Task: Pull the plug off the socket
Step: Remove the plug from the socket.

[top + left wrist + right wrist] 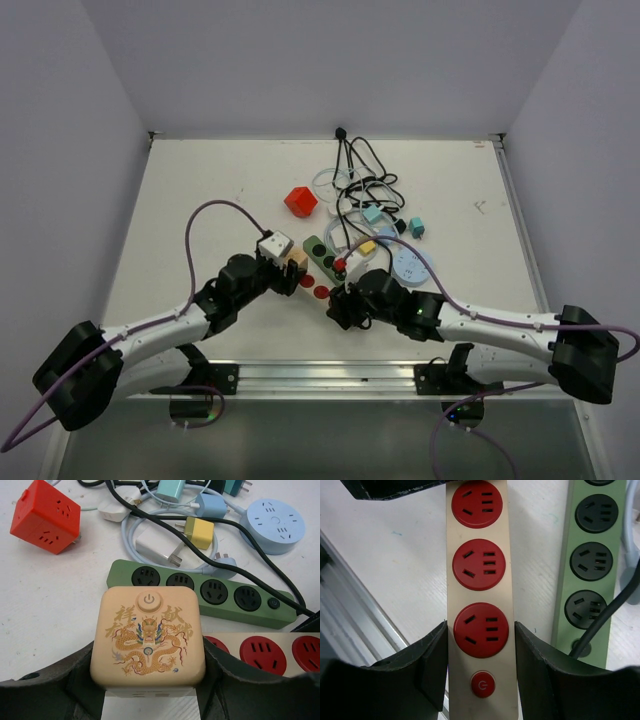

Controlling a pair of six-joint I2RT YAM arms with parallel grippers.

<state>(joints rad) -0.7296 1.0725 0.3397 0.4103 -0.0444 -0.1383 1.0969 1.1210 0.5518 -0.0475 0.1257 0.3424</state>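
Observation:
The plug (147, 630) is a beige cube with a gold dragon print and a power button. My left gripper (149, 680) is shut on its two sides. The socket (260, 652), a beige strip with red outlets, runs off to the cube's right. Whether the cube sits in it is hidden. In the right wrist view my right gripper (480, 640) is shut on the switch end of the socket (479, 575). From above, the plug (296, 258) sits at my left gripper (285, 258), and my right gripper (340, 295) is at the strip's other end.
A green power strip (261, 602) lies just behind the beige one, also at right in the right wrist view (592, 530). Beyond it are a red cube socket (45, 515), a yellow plug (200, 532), a white charger (152, 547), a round blue socket (275, 522) and tangled black cables (360, 170).

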